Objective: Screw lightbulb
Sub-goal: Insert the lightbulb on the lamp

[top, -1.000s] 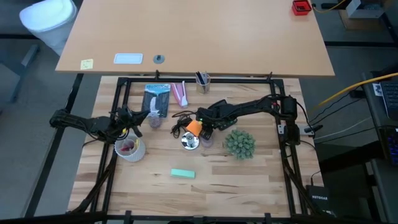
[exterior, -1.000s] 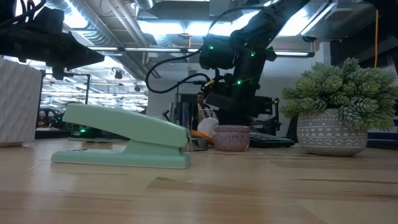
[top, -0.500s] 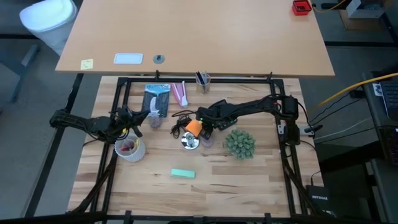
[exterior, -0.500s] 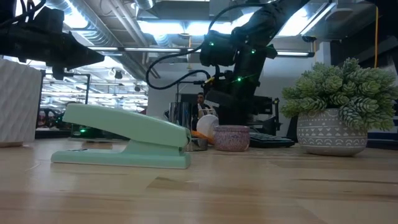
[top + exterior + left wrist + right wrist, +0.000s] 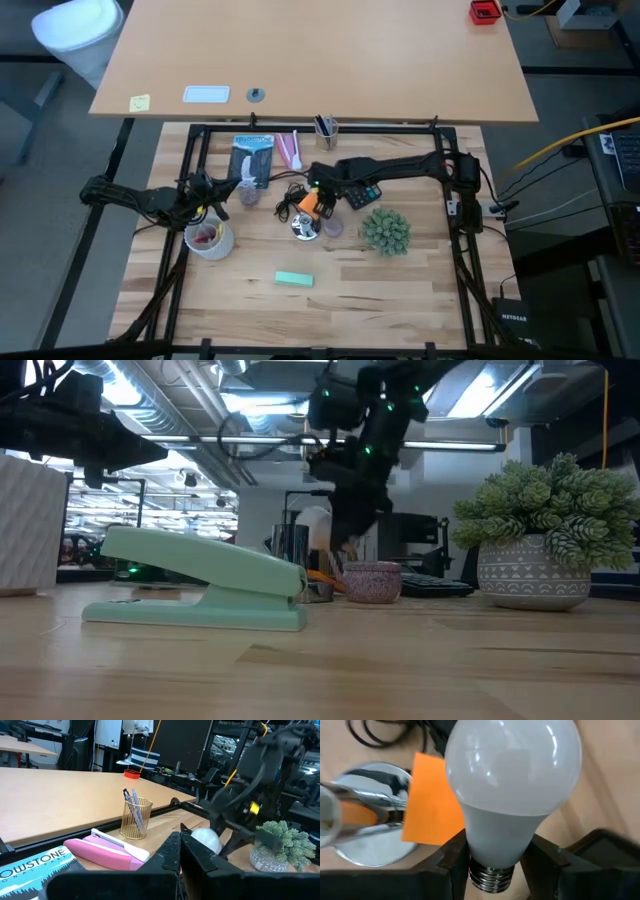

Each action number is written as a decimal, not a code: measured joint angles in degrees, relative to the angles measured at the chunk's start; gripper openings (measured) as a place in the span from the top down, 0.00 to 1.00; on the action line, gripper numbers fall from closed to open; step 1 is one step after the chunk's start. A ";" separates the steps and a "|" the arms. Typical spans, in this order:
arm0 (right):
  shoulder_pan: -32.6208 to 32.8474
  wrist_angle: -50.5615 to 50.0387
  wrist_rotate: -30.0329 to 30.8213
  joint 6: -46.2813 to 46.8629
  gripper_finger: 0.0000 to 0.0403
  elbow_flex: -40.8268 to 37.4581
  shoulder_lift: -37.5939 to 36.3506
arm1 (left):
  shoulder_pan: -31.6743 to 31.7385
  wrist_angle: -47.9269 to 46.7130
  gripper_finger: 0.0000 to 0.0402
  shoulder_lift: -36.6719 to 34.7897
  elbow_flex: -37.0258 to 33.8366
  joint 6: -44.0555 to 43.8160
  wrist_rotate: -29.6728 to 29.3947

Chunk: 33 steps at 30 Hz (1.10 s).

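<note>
The frosted-white lightbulb (image 5: 512,780) is in my right gripper (image 5: 497,865), which is shut on it above the table's middle (image 5: 318,195). In the low view the lightbulb (image 5: 316,525) hangs well above the tabletop. Below it lie an orange note (image 5: 432,800) and a shiny silver disc with a black cord (image 5: 305,227). My left gripper (image 5: 180,854) waits shut and empty at the table's left (image 5: 225,188). It faces the lightbulb (image 5: 205,839). My right gripper pinches the lightbulb's narrow white neck (image 5: 495,847) between its two fingers (image 5: 452,862), just above the greyish screw base (image 5: 490,876). The globe sticks out beyond the fingertips and the base points back toward the wrist. The lightbulb is lifted clear of the table.
A pale purple bowl (image 5: 330,227), a potted plant (image 5: 385,230) and a black calculator (image 5: 362,195) stand near my right gripper. A white cup (image 5: 208,238) is at the left and a mint stapler (image 5: 293,279) is nearer. A wire pencil holder (image 5: 326,130) and a pink object (image 5: 288,150) are at the far edge.
My right gripper has risen with the lightbulb, lifting it from just above the tabletop by the purple bowl. It has also drawn a little toward the far edge and the left. This has uncovered the black calculator.
</note>
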 joint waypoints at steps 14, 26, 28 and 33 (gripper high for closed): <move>7.62 -14.72 1.78 -7.46 0.63 14.67 -0.64 | -0.07 0.02 1.00 0.00 0.01 -0.58 0.37; 14.03 -17.78 12.82 -4.23 0.62 15.69 -18.61 | -0.07 0.03 1.00 0.00 0.01 -0.58 0.39; 15.62 -18.43 15.14 -3.44 0.62 15.69 -22.32 | -0.07 0.02 1.00 -0.02 0.01 -0.58 0.39; 20.50 -14.73 24.77 -3.68 0.62 9.50 -31.01 | -0.07 0.04 1.00 -0.02 0.01 -1.27 0.39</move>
